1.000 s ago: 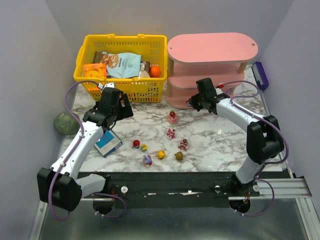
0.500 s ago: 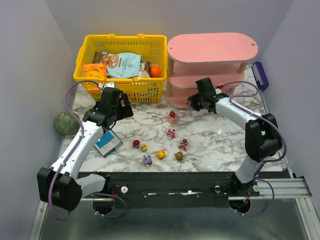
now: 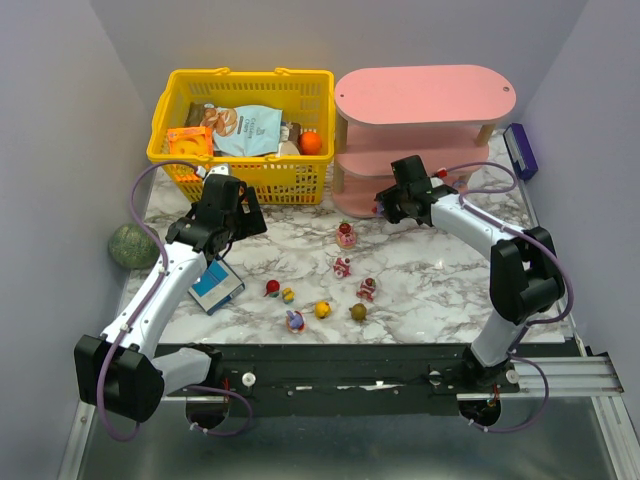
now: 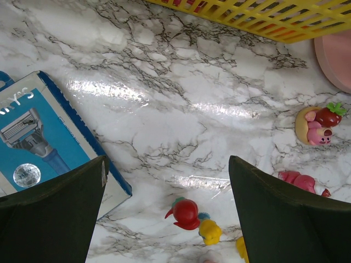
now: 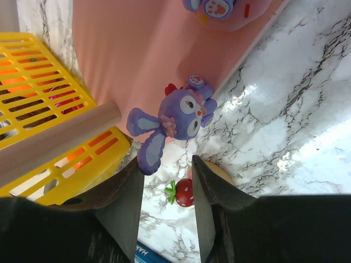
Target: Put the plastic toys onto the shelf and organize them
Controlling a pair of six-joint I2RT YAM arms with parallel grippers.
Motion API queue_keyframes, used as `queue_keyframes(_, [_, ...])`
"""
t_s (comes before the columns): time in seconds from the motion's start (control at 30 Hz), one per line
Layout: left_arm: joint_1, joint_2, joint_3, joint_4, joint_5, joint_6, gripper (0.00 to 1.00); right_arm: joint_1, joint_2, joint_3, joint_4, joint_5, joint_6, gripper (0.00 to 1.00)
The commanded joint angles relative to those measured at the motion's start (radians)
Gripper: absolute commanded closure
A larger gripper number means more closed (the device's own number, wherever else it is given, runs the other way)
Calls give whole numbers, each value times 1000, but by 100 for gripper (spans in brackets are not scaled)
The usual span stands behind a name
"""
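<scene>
The pink shelf (image 3: 425,95) stands at the back right. My right gripper (image 3: 383,208) is open and empty at its lowest board (image 5: 126,55). A purple bunny toy (image 5: 184,115) lies on that board's edge just beyond my fingertips (image 5: 131,181). Another purple toy (image 5: 216,8) lies further along the board. Several toys lie on the marble: strawberry-topped pink ones (image 3: 346,236) (image 3: 342,267) (image 3: 367,290), a red one (image 3: 272,288), yellow ones (image 3: 322,310), an olive one (image 3: 358,312). My left gripper (image 3: 243,220) is open above the table, and the red toy (image 4: 186,213) shows below it.
The yellow basket (image 3: 175,150) of snack packets with an orange ball (image 3: 310,143) stands left of the shelf. A blue razor box (image 3: 215,285) lies under my left arm. A green speckled ball (image 3: 132,245) sits off the left edge. A purple box (image 3: 520,150) lies right of the shelf.
My right gripper has opened partway at the shelf's bottom board. The left arm and the toys on the table have not moved.
</scene>
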Motion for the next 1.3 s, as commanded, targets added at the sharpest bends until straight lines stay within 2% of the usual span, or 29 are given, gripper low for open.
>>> queue_keyframes(0.0, [0,2,23,3,-11,10,1,-8,-5,8,81,17,-29,53])
queue_keyframes(0.33, [0,-1,24,1,-11,10,1,-5,-17,-15,155,5,-55,55])
queue_keyframes(0.57, [0,-1,21,1,-11,10,1,-6,-60,-50,181,-15,-67,39])
queue_keyframes(0.67, [0,-6,20,1,-12,10,1,-6,-71,-62,204,-23,-77,36])
queue_keyframes(1.0, [0,-27,14,1,-2,1,1,-6,-132,-114,230,-52,-80,36])
queue_keyframes(1.27, [0,-52,-2,6,17,-11,1,-6,-273,-242,255,-66,-100,36])
